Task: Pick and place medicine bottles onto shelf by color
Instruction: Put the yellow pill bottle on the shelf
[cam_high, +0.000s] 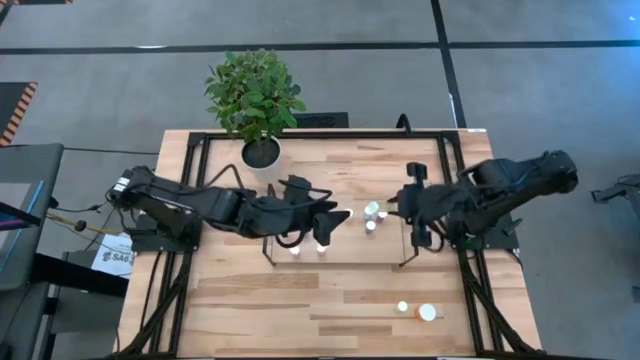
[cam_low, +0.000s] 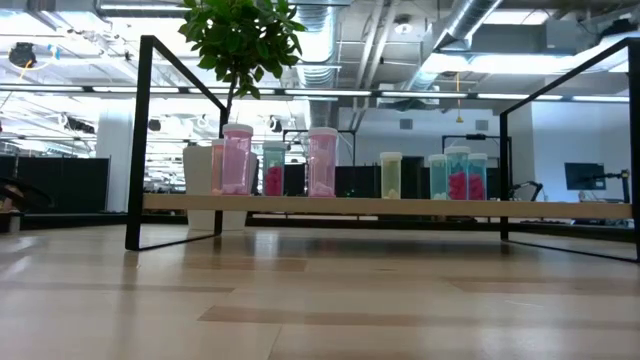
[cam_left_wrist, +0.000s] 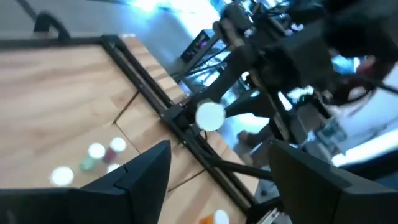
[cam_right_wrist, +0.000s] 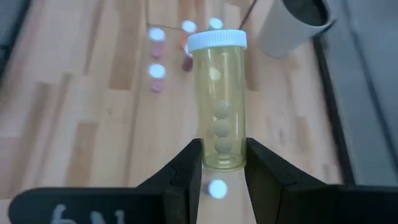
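While the left gripper (cam_high: 340, 215) hangs open over the shelf (cam_low: 380, 206) beside pink bottles (cam_high: 321, 248), the right gripper (cam_right_wrist: 219, 163) clamps a yellow bottle (cam_right_wrist: 219, 99), long axis pointing straight ahead of its fingers, above the shelf's right end.

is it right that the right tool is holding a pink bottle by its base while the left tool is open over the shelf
Not quite. The right tool is shut on a yellow bottle, not a pink one; the right wrist view shows its clear yellow body and white cap, gripped at the base. The rest holds: the left tool is open over the shelf.
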